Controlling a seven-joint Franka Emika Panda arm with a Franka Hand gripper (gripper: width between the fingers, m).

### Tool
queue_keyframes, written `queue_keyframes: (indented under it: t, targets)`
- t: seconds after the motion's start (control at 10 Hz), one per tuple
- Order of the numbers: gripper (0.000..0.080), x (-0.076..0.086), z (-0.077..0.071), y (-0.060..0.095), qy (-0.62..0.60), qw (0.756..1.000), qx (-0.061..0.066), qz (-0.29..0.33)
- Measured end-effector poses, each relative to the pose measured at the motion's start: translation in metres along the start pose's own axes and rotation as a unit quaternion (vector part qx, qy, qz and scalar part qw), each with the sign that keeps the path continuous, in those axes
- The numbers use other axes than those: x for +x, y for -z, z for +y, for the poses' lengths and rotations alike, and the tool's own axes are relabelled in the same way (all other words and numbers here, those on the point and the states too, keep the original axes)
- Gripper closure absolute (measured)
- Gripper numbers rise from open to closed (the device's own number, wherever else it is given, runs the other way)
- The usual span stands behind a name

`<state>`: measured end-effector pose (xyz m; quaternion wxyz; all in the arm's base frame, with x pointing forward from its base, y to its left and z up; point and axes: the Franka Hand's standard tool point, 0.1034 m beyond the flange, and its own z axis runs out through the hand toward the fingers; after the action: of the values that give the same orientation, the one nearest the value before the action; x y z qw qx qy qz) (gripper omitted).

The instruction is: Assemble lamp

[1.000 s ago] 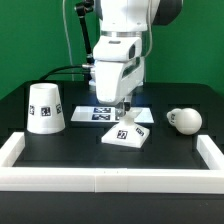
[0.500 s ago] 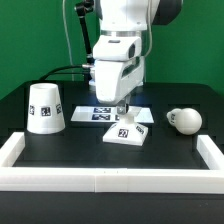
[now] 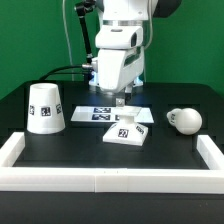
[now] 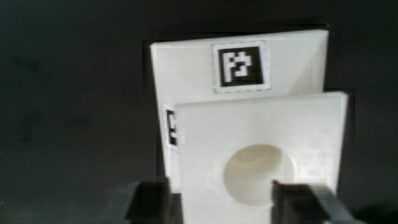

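Note:
The flat square lamp base (image 3: 126, 133) lies on the black table at the middle, tag facing front. My gripper (image 3: 120, 100) hangs a little above its back edge, open and empty. In the wrist view the base (image 4: 267, 125) with its round socket hole (image 4: 258, 170) lies below and between my two dark fingers (image 4: 157, 200); the gripper (image 4: 228, 197) holds nothing. The cup-shaped shade (image 3: 44, 108) stands rim down at the exterior view's left. The round bulb (image 3: 184, 120) lies on its side at the exterior view's right.
The marker board (image 3: 100, 113) lies flat just behind the base. A low white rail (image 3: 110, 180) borders the table at the front and both sides. Black cables hang behind the arm.
My gripper has risen straight up from the base's back edge. The base, shade and bulb have not moved.

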<state>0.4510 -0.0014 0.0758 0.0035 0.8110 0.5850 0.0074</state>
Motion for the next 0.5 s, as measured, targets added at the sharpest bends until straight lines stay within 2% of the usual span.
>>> queue_keyframes:
  t: [0.1, 0.2, 0.3, 0.4, 0.5]
  targets:
    - [0.0371, -0.0001, 0.0003, -0.0006, 0.000, 1.000, 0.000, 0.000]
    - [0.0234, -0.0002, 0.0002, -0.0008, 0.000, 1.000, 0.001, 0.000]
    - [0.0142, -0.0002, 0.0001, -0.0008, 0.000, 1.000, 0.001, 0.000]
    - [0.0142, -0.0002, -0.0007, -0.0013, 0.000, 1.000, 0.001, 0.000]
    - [0.0108, 0.0005, -0.0037, -0.0028, 0.001, 1.000, 0.000, 0.001]
